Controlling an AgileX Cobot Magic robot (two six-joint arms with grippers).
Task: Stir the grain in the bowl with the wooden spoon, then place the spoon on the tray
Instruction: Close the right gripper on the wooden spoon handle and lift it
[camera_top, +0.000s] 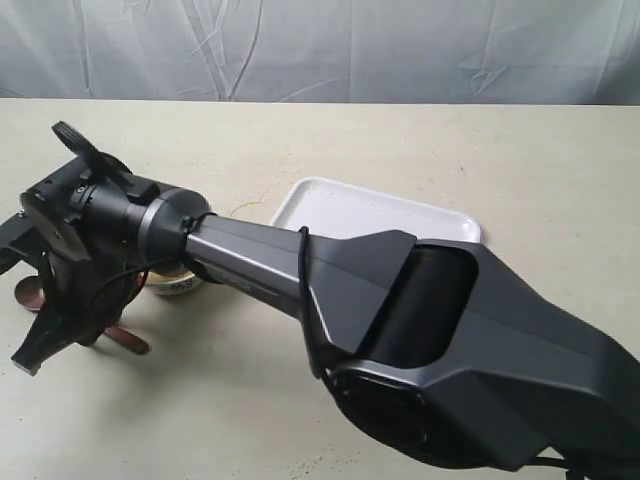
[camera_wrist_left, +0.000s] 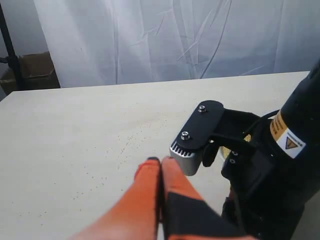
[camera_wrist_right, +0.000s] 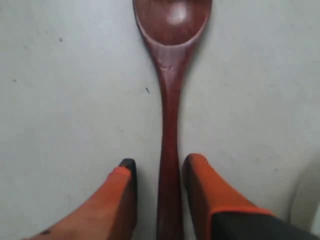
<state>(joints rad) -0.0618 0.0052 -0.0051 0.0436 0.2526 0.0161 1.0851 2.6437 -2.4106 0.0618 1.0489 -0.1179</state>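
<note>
The dark reddish-brown wooden spoon (camera_wrist_right: 170, 100) lies flat on the table, bowl end up. My right gripper (camera_wrist_right: 161, 164) is open and straddles its slim handle, with a gap on each side. In the exterior view this gripper (camera_top: 62, 338) points down at the far left over the spoon (camera_top: 128, 341). The small white bowl (camera_top: 175, 283) sits just behind it, mostly hidden by the right arm, and its grain is barely visible. The white tray (camera_top: 380, 210) lies to the right of the bowl, partly behind the arm. My left gripper (camera_wrist_left: 160, 161) is shut and empty above the table.
The right arm (camera_top: 420, 310) stretches across the table from the lower right and fills much of the exterior view. Its wrist (camera_wrist_left: 260, 170) stands close beside my left gripper. Loose granules (camera_wrist_left: 125, 145) are scattered on the tabletop. A pale curtain hangs behind the table.
</note>
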